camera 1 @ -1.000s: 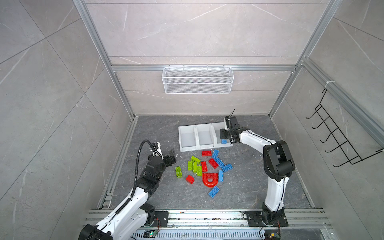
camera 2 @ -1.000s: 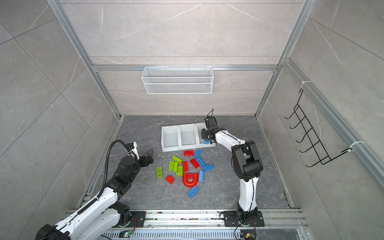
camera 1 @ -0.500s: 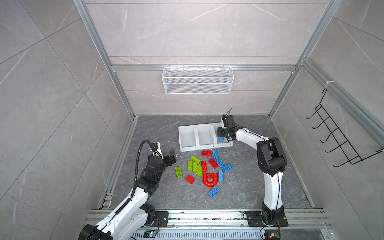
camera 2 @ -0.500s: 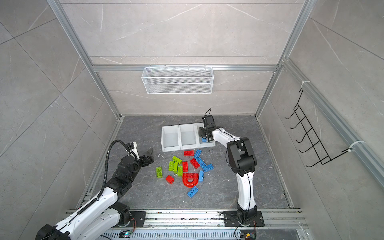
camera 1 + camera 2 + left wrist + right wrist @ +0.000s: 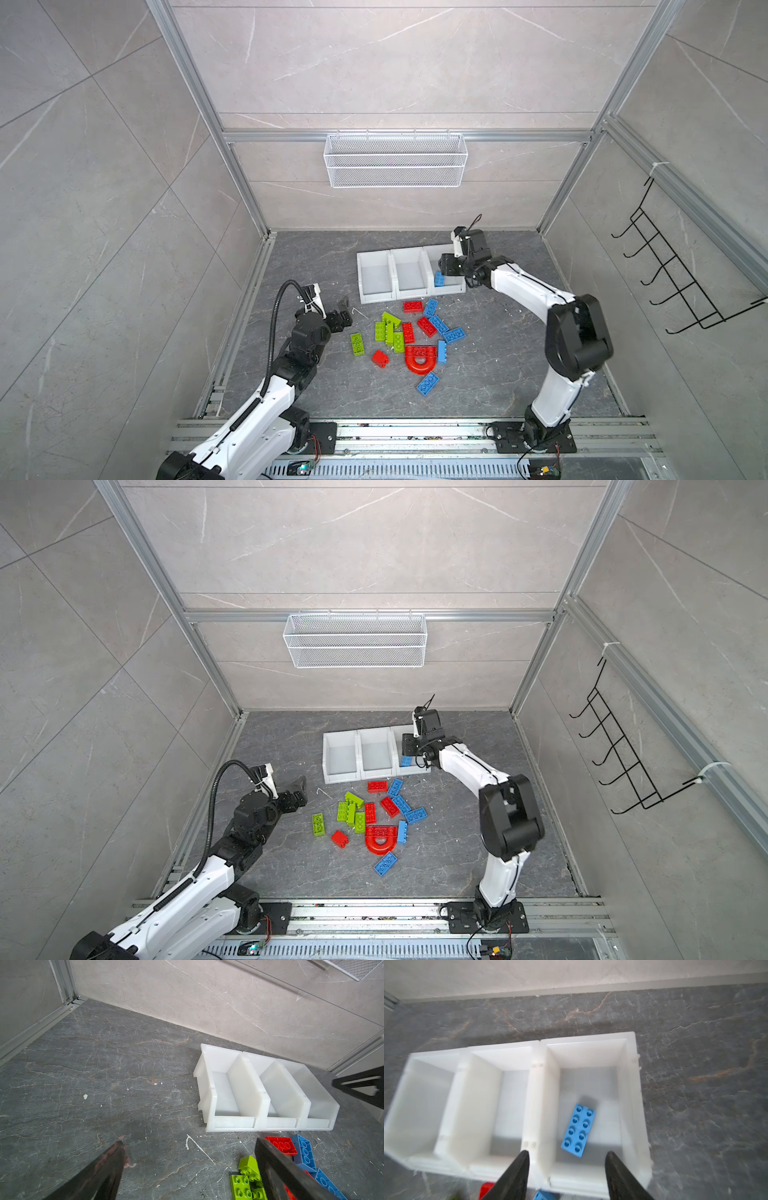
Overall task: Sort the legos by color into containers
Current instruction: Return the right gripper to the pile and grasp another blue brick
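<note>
The containers (image 5: 376, 297) (image 5: 340, 777) are three joined white bins at the back of the floor. A blue brick (image 5: 578, 1130) (image 5: 439, 278) lies loose, studs up, in the rightmost bin. My right gripper (image 5: 568, 1153) (image 5: 446, 266) hovers above that bin's front, open, with nothing between its fingers. The other legos lie in a pile in front of the bins: a red arch (image 5: 420, 359), green bricks (image 5: 388, 330) and blue bricks (image 5: 437, 323). My left gripper (image 5: 189, 1141) (image 5: 347, 311) stands open and empty, left of the pile above bare floor.
A white wire mesh basket (image 5: 395, 160) hangs on the back wall. A black hook rack (image 5: 681, 282) is fixed to the right wall. One green brick (image 5: 357, 344) and a small red brick (image 5: 380, 358) lie apart at the pile's left.
My right gripper has opened over the rightmost bin and the blue brick now lies free inside it. The right arm's elbow has swung. The left arm has not moved.
</note>
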